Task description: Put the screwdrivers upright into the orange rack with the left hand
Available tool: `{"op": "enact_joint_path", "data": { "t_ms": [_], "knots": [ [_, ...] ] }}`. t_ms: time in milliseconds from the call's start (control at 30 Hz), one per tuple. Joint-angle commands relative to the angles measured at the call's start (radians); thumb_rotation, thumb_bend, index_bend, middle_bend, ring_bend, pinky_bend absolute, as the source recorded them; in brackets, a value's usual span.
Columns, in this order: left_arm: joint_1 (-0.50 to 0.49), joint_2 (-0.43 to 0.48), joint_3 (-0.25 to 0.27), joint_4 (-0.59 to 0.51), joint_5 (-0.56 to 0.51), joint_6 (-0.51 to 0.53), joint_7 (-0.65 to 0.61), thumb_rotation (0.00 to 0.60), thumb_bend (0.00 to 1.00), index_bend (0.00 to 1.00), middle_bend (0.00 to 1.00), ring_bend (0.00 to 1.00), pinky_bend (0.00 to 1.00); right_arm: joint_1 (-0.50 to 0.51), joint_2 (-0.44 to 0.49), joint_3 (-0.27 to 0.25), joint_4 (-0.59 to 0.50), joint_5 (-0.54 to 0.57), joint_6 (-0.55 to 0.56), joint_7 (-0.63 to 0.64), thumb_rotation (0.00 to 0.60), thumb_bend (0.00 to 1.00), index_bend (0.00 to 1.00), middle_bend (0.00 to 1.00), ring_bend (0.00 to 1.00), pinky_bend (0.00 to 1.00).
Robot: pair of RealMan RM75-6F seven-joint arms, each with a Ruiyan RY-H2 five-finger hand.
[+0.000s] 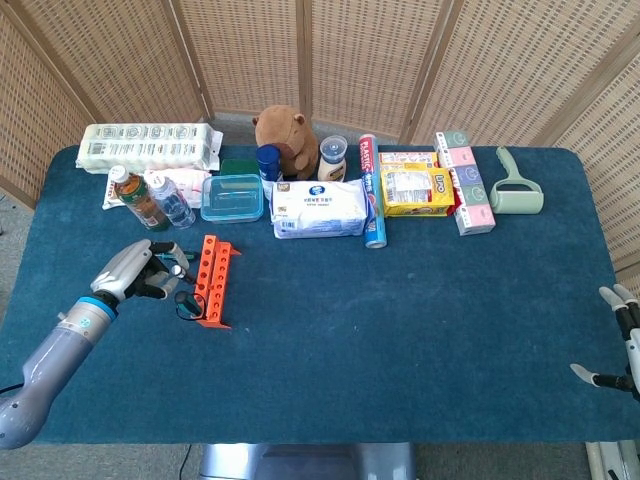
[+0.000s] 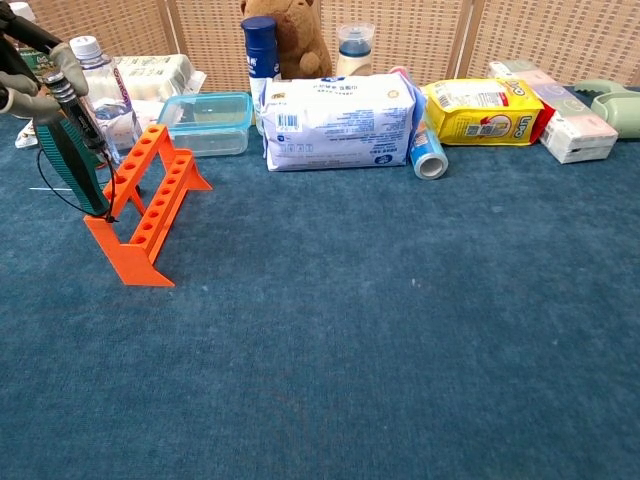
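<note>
**Left hand holding a screwdriver at the orange rack**

The head view is showing the whole left hand (image 1: 135,272) near the counter's (image 1: 400,320) left edge, fingers wrapping a screwdriver (image 2: 72,150) just beside the orange rack (image 1: 211,279). The chest view is cropping that hand at its frame corner, but showing the screwdriver leaning. The right hand (image 1: 622,345), at the right edge, is hovering spread, holding nothing, partly cut off

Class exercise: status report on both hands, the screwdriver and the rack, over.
Left hand holds screwdriver, tilted, beside orange rack. Not seated. Right hand open, idle at table edge. Nothing in the way.
</note>
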Motion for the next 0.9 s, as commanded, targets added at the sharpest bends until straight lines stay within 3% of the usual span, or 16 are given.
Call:
{"op": "enact_joint_path", "data": {
  "t_ms": [33,900],
  "knots": [
    [0.002,-0.009,0.001,0.010,0.005,0.000,-0.005,0.600,0.44,0.60,1.00,0.96,1.00,0.001,0.000,0.000,0.001,0.001,-0.001,0.000,0.600,0.00,0.06,0.00,0.00,0.00],
    [-0.009,-0.046,0.026,0.072,0.054,-0.057,-0.009,0.600,0.44,0.60,1.00,0.96,0.99,0.001,0.001,0.001,0.003,0.003,-0.003,0.003,0.600,0.00,0.06,0.00,0.00,0.00]
  ]
}}
